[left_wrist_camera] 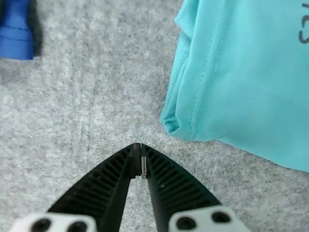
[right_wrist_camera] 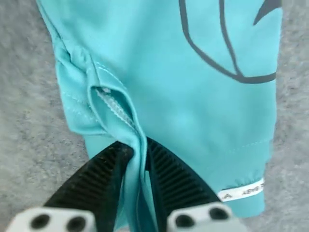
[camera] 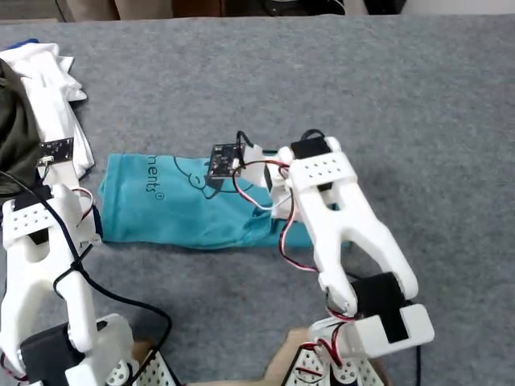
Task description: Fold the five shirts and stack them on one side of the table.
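the black ribbed right claw (right_wrist_camera: pixel 139 162) pinches the half-folded teal fabric shirt (right_wrist_camera: pixel 193 101), left claw (left_wrist_camera: pixel 138 162) pressed together empty; crumpled white shirts (camera: pixel 47 84) seem left to fold.

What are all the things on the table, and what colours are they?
teal shirt: one, teal with dark print, folded into a long strip in the middle of the table
white shirts: a pile, number unclear, white, at the far left of the table
dark cloth: one, very dark, at the left edge beside the white pile
blue thing: one, blue, on the table beyond the left gripper; cannot tell what it is
table: one, grey fuzzy top
left gripper: one, black fingers, shut and empty, over bare table beside the teal shirt's corner
right gripper: one, black fingers, shut on a fold of the teal shirt
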Controlling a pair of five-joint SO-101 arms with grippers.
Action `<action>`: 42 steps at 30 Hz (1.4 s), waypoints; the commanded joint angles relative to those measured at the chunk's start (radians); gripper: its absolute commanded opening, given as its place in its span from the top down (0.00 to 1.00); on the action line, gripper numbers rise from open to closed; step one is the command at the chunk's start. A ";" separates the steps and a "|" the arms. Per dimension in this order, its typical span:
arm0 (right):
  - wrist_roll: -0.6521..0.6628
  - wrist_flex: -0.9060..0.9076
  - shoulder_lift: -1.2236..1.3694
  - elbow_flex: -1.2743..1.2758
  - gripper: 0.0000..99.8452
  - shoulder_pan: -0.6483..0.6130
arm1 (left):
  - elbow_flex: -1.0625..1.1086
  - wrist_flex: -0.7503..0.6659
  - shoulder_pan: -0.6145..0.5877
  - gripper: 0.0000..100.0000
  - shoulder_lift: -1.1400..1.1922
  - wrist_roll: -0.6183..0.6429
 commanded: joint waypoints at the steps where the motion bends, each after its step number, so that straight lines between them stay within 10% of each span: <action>1: 0.017 -0.023 -0.004 -0.054 0.93 0.007 | 0.000 -0.002 -0.005 0.98 -0.030 -0.002; 9: -0.020 -0.006 -0.018 -0.093 0.64 0.008 | 0.000 -0.002 -0.005 0.98 -0.030 -0.002; 20: -0.064 0.252 -0.208 -0.079 0.99 0.007 | -0.003 -0.003 -0.003 0.98 -0.030 -0.003; 42: -0.255 -0.121 0.067 -0.019 0.99 -0.177 | -0.009 -0.002 -0.009 0.98 -0.030 -0.002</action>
